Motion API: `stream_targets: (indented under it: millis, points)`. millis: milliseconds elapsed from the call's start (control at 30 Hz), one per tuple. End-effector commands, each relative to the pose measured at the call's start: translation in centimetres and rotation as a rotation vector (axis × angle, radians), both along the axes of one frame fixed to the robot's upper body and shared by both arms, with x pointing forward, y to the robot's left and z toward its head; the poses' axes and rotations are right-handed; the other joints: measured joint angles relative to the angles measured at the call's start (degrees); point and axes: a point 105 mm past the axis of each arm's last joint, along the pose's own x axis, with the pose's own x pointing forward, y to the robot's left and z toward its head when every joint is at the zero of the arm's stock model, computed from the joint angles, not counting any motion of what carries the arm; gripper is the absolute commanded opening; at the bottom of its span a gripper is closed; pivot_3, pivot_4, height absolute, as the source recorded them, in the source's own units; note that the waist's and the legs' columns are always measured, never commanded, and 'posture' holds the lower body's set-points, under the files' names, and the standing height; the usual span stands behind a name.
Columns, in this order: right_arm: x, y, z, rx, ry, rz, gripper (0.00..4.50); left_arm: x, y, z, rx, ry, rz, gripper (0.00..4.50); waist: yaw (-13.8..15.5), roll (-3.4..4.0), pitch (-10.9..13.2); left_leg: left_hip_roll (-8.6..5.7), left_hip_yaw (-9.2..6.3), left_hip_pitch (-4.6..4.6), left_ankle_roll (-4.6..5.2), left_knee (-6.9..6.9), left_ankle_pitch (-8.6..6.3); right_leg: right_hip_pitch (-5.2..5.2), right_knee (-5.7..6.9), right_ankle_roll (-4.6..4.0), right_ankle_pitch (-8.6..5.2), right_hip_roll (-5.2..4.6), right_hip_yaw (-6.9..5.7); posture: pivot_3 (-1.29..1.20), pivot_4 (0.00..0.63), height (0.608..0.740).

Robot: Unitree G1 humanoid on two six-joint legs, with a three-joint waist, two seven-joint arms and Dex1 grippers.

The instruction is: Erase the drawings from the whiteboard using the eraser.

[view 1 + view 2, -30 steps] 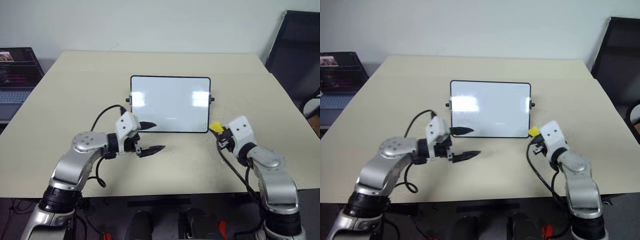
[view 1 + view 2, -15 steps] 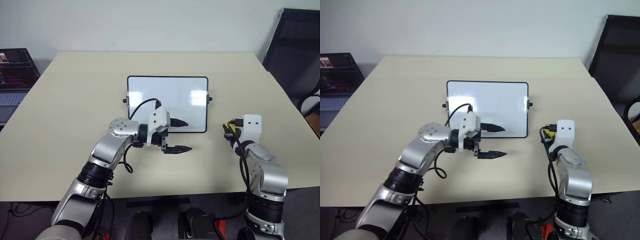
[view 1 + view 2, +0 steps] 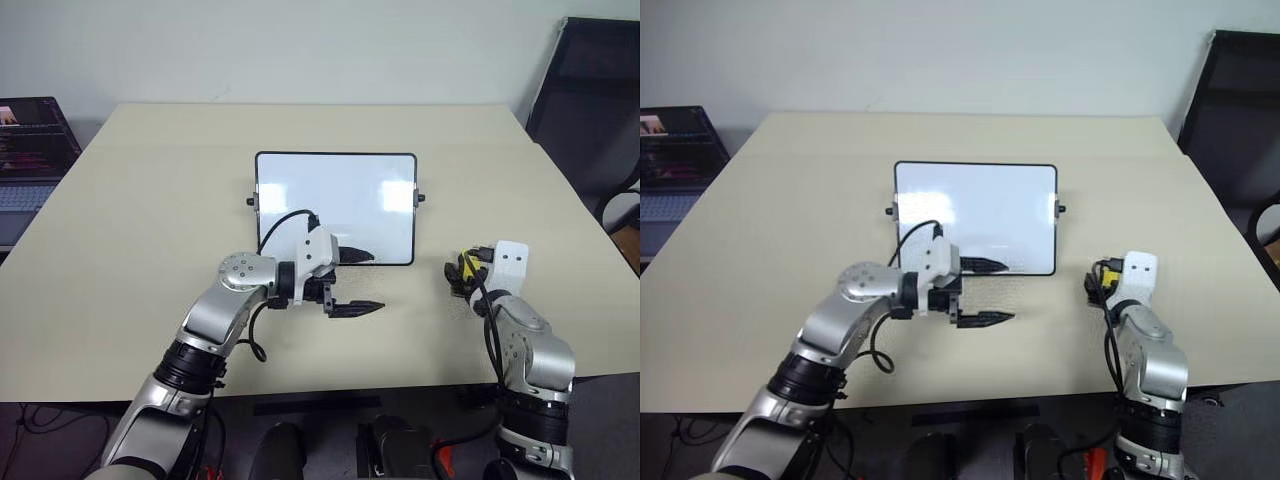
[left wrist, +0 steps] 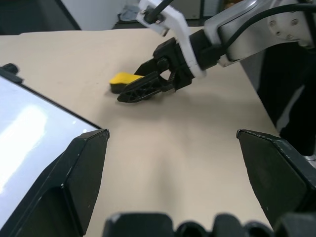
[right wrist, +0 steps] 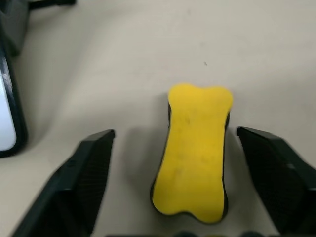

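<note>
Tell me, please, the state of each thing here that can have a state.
whiteboard: standing on the table, surface looks wiped, no marks visible.
eraser: lying on the table, yellow side up, not gripped.
right gripper: open, fingers on either side of the eraser.
left gripper: open, holding nothing, one finger in front of the whiteboard.

This looks like an office or lab room. A wide beige worktop (image 3: 150, 230) stands before a plain pale wall (image 3: 300, 50), with an open laptop (image 3: 30, 150) at left frame edge and a black office chair (image 3: 590, 100) at upper right.
</note>
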Motion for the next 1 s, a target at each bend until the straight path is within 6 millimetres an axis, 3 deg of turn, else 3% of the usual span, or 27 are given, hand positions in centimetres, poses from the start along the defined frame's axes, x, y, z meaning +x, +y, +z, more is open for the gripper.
stream_targets:
  millis: [33,133,267,333,467,567,667,867,1000]
  points:
    - [0.3,0.4,3.7,-0.084,-0.159,0.059,4.48,0.4,1.1,1.7,-0.048,-0.053,0.08,4.5,0.0,0.01,0.0,0.0,0.0,0.0,0.0,0.0,0.0,0.0,0.0,0.0,0.0,0.01,-0.02,0.0,0.15,0.74]
    - [-0.8,1.1,6.4,-0.157,-0.264,0.126,4.48,0.5,3.0,2.3,-0.117,-0.042,0.225,4.5,0.0,0.06,0.0,0.06,-0.03,-0.03,0.0,-0.01,0.0,-0.01,0.0,0.0,-0.01,0.0,0.0,0.0,0.15,0.74]
    - [-2.8,2.0,7.2,-0.189,-0.302,0.222,4.48,-0.6,4.4,2.1,-0.187,0.002,0.385,4.5,0.1,0.05,0.0,0.1,-0.25,-0.06,-0.02,-0.01,-0.03,0.01,-0.02,0.02,-0.06,-0.04,0.04,0.0,0.15,0.74]
    - [-3.6,2.1,6.9,-0.198,-0.305,0.248,4.48,-1.2,4.6,1.8,-0.205,0.022,0.443,4.5,0.1,0.05,0.0,0.07,-0.3,-0.06,-0.02,-0.01,-0.03,0.04,-0.04,0.03,-0.07,-0.09,0.04,0.0,0.15,0.74]
    - [-6.5,3.7,4.6,-0.159,-0.342,0.241,4.48,-2.6,9.2,1.4,-0.294,-0.012,0.802,4.5,0.1,0.01,0.0,0.08,-0.36,-0.02,-0.03,-0.02,-0.05,0.07,-0.05,0.02,-0.1,-0.36,0.07,0.0,0.15,0.74]
    - [-7.4,3.4,3.1,-0.145,-0.366,0.194,4.48,-2.2,10.9,1.3,-0.291,-0.088,0.999,4.5,0.2,0.05,0.0,0.11,-0.43,0.03,-0.04,-0.03,-0.05,0.06,0.0,-0.04,-0.16,-0.37,0.01,0.0,0.15,0.74]
    - [-7.9,2.7,3.2,-0.162,-0.417,0.176,4.48,-1.2,12.4,1.1,-0.26,-0.154,1.156,4.5,0.2,-0.01,0.0,0.0,-0.37,0.12,0.04,0.13,0.04,0.18,0.0,-0.09,-0.16,-0.4,0.05,0.0,0.15,0.74]
    - [-8.8,2.5,3.5,-0.163,-0.433,0.146,4.48,-1.9,14.8,-0.8,-0.179,-0.119,1.237,4.5,0.3,-0.08,-0.1,-0.11,-0.16,0.16,0.19,0.09,0.13,0.15,-0.02,-0.1,-0.15,-0.51,0.1,0.0,0.15,0.74]
    - [-8.5,2.6,3.8,-0.155,-0.416,0.177,4.48,-2.1,14.9,-1.5,-0.189,-0.077,1.258,4.5,0.4,-0.07,-0.1,-0.06,-0.26,0.07,0.12,0.02,0.09,0.09,-0.02,-0.02,-0.11,-0.5,0.09,0.0,0.15,0.74]
